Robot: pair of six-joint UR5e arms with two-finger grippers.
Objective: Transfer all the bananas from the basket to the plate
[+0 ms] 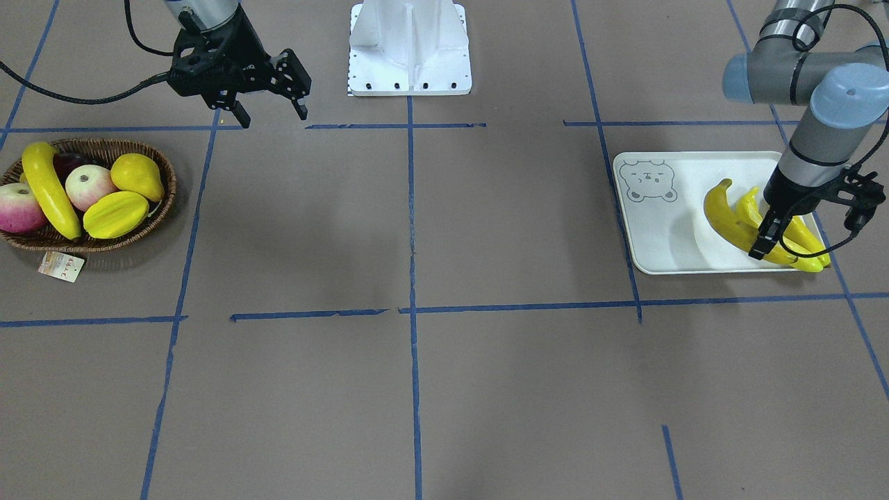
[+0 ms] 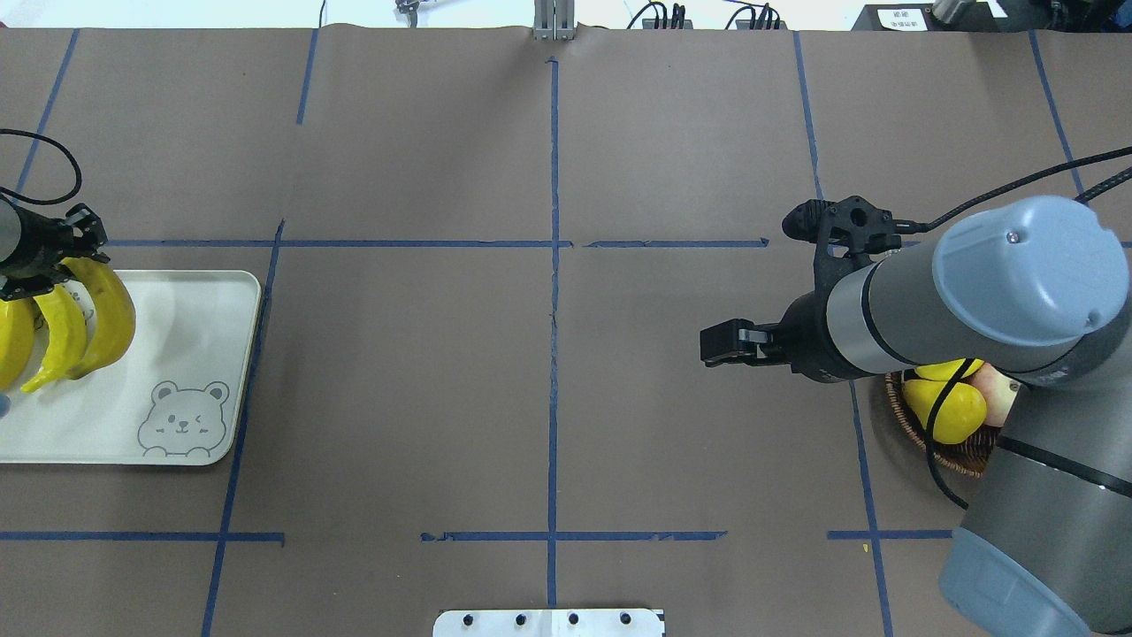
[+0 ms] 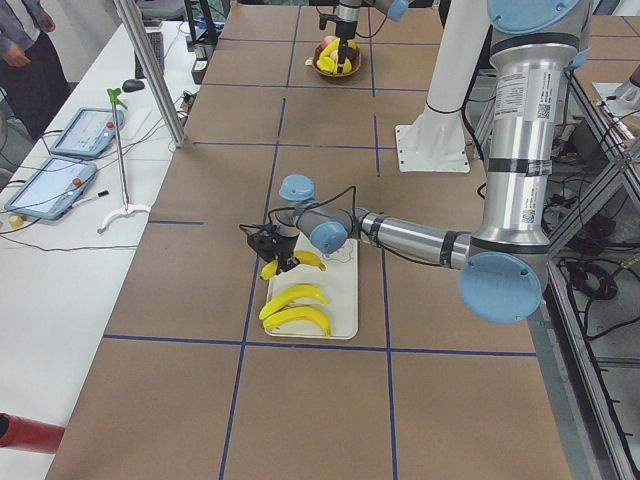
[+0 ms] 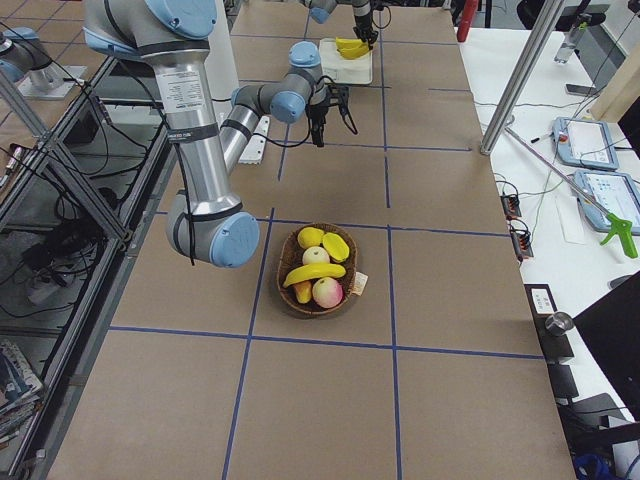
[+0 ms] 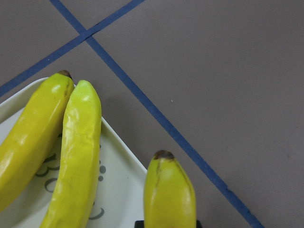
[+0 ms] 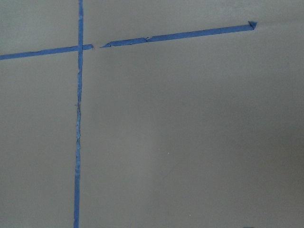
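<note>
Left jaws pinching a banana at the plate's rim, right jaws hanging spread and empty.
The left jaws are pinching a banana (image 5: 169,190) whose dark tip is poking past the rim of the plate (image 5: 121,190), over the surface (image 5: 228,71); two more bananas (image 5: 71,156) are lying side by side on the plate, to its left in the wrist view. In the front-facing view the plate is sitting at the right of the frame, while the right jaws are hovering wide apart at the upper left, up and right of the basket (image 1: 163,201). The basket is resting at the left edge, carrying a lone banana (image 1: 48,191) lying beside apples (image 1: 89,186), a yellow pear (image 1: 137,176) and a ridged yellow fruit (image 1: 114,214), a paper tag (image 1: 61,266) lying below its rim.
</note>
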